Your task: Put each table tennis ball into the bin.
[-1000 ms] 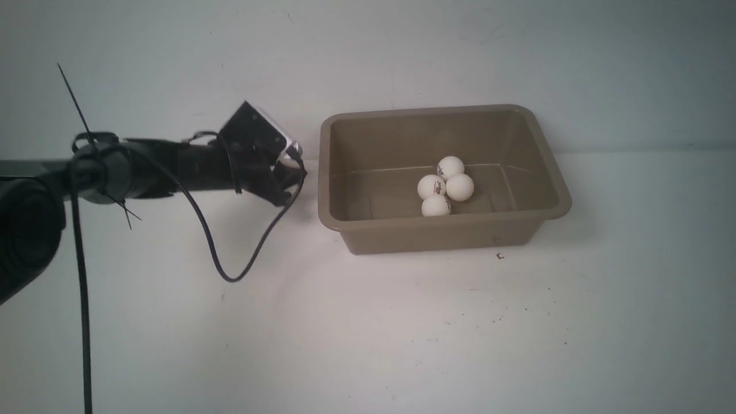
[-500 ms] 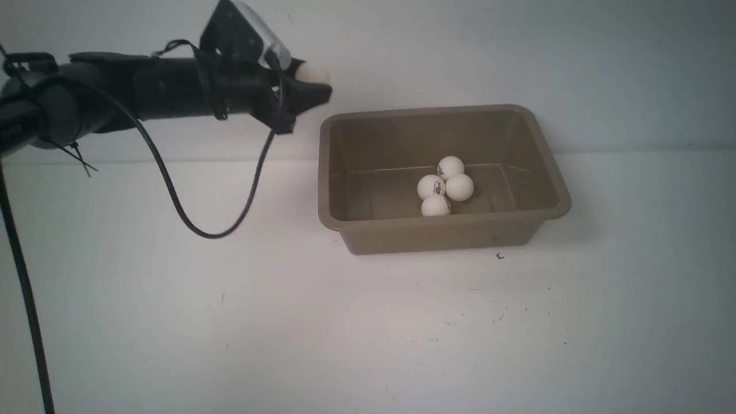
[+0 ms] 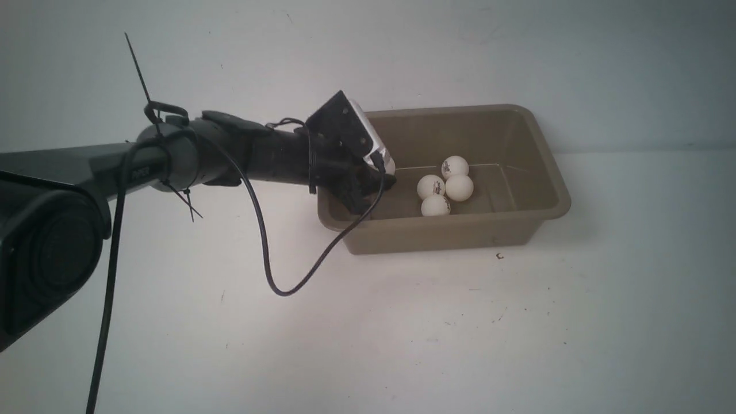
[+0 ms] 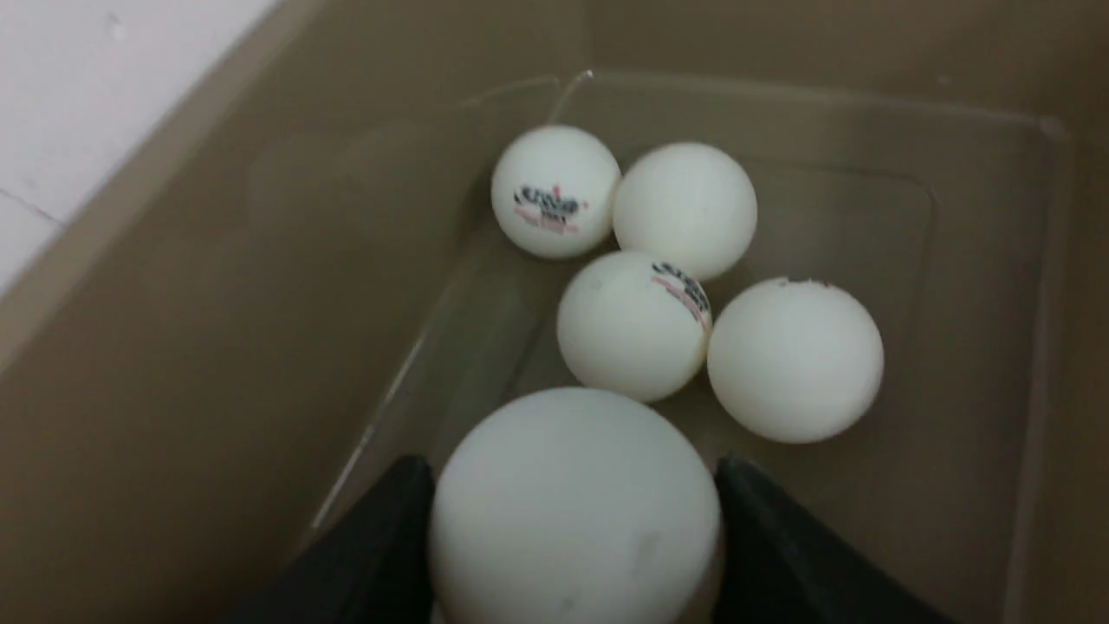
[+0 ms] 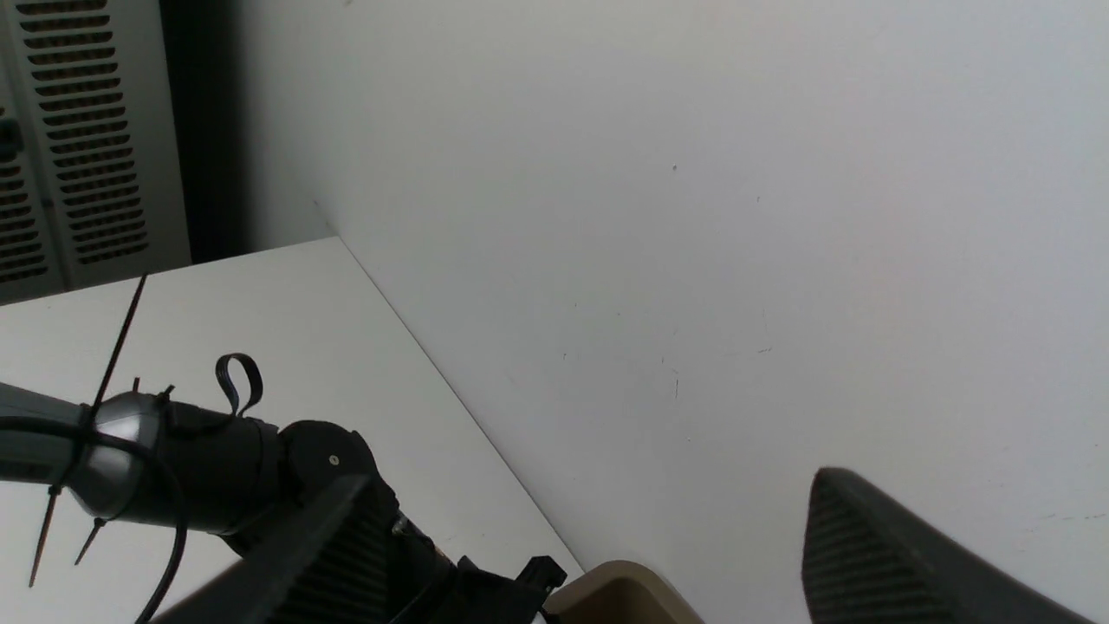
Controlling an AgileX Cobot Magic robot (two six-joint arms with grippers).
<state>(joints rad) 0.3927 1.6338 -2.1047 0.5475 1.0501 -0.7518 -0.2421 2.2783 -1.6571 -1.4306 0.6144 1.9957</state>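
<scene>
Inside the bin (image 3: 448, 233), the left end effector (image 4: 573, 472) now arrives from above, grasping the fifth ball (image 4: 576, 520); four balls (image 4: 632, 325) lie just ahead; only release remains.

The front view looks from between the arms, forward and slightly down, at mid range over the table (image 3: 402, 345), the wall (image 3: 517, 57) and the whole bin (image 3: 448, 236). The left wrist view looks close into the bin; both show the four loose balls (image 3: 431, 187). The right wrist view faces the wall from farther off, sharing the left arm (image 3: 247, 155) and one bin corner with the front view.
</scene>
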